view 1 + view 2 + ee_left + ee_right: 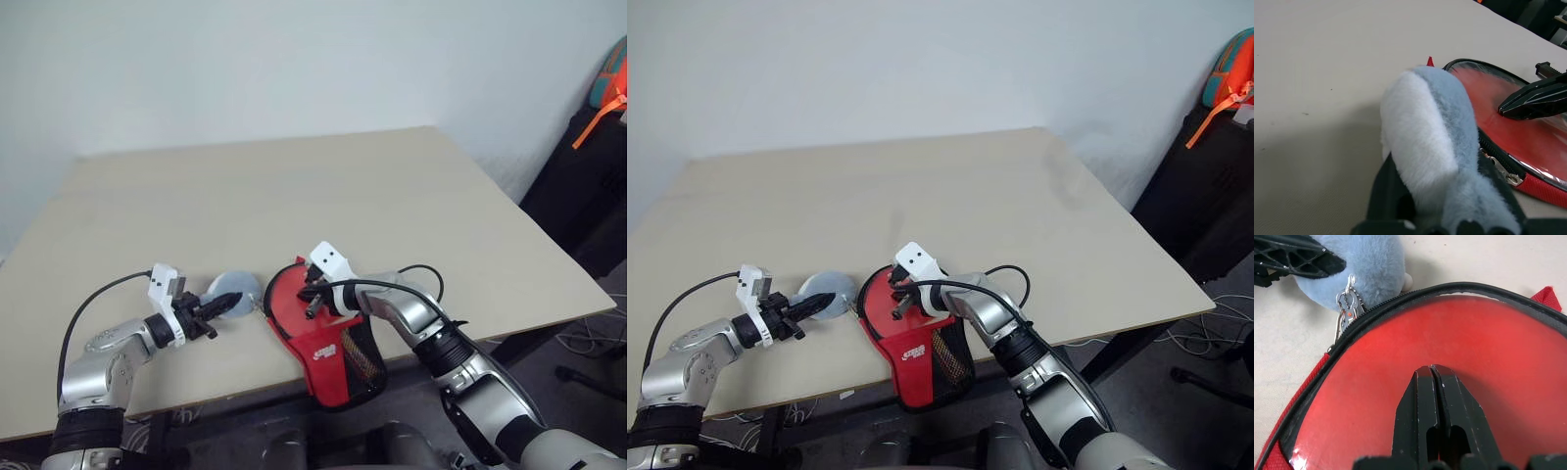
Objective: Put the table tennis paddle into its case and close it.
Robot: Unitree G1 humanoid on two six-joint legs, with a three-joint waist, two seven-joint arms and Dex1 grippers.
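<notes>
Logo on case (328, 343) white, unreadable. My right claw (1431, 369) pinched closed, tips on its clear side. My left claw (227, 305) grips furry lump (1435, 147) beside the case.

Red case (318, 328) with black piping, white logo and black mesh; pale blue-grey and white fluffy lump (1435, 147); beige surface (323, 196).

The right claw (904, 291) is pressed, fingers together, onto the case (911, 338) at the counter (950, 196) edge. Just beside it, the pale blue-grey lump (828, 292) is pinched by the left claw (821, 303).
</notes>
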